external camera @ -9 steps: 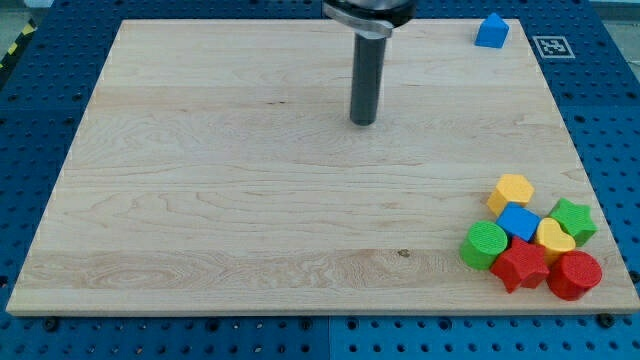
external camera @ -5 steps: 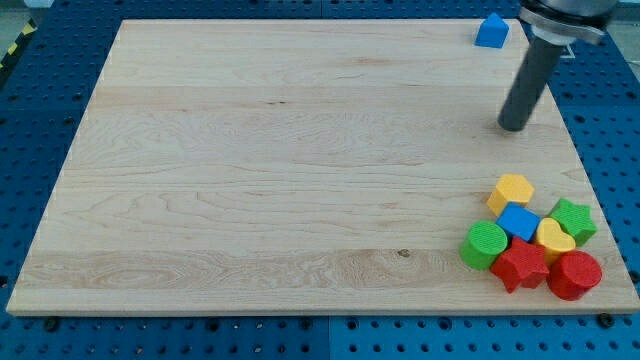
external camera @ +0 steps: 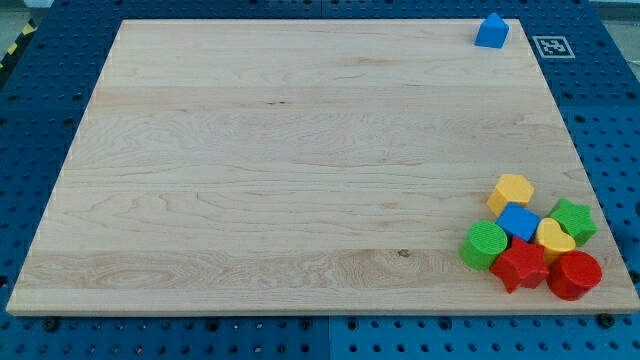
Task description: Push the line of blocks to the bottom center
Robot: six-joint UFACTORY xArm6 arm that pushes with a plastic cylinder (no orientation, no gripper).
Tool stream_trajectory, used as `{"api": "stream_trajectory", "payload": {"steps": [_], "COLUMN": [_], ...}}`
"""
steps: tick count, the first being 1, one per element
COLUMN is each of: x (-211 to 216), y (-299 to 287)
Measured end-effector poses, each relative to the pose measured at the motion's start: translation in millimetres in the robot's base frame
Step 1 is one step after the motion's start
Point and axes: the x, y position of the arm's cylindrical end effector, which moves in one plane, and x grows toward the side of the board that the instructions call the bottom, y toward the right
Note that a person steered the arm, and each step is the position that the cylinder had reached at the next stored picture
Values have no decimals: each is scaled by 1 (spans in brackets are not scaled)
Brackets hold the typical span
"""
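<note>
Blocks sit in a tight cluster at the view's bottom right corner of a pale wooden board [external camera: 300, 180], which lies on a blue pegboard table [external camera: 40, 120]. Seven blocks make up the cluster. A yellow hexagonal block [external camera: 511, 191] sits at its top. Below it, touching, is a blue cube [external camera: 518, 221]. To the right of the cube are a yellow heart-shaped block [external camera: 554, 238] and, further right at the board's edge, a green star-shaped block [external camera: 573, 219]. A green cylinder [external camera: 484, 245] lies at the cluster's left. A red star-shaped block [external camera: 520, 265] and a red cylinder [external camera: 574, 275] form the bottom row.

The cluster reads less as a straight line than as a clump; its loose long axis runs from the yellow hexagonal block down and right toward the red cylinder. It rests well to the right of the bottom center.

Apart from the cluster, a small blue block [external camera: 491, 31] with a peaked top stands alone near the board's top right corner. Just beyond that corner, a black-and-white square marker [external camera: 553, 46] is fixed to the table.

The rod and its tip do not show in the view, so the tip's position relative to the blocks cannot be told. No container is present on the board.
</note>
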Motion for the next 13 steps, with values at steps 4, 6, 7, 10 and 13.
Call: {"api": "stream_trajectory", "payload": {"steps": [4, 6, 7, 10, 13], "x": [78, 80, 81, 69, 64], "y": [-49, -69, -81, -103, -145]}}
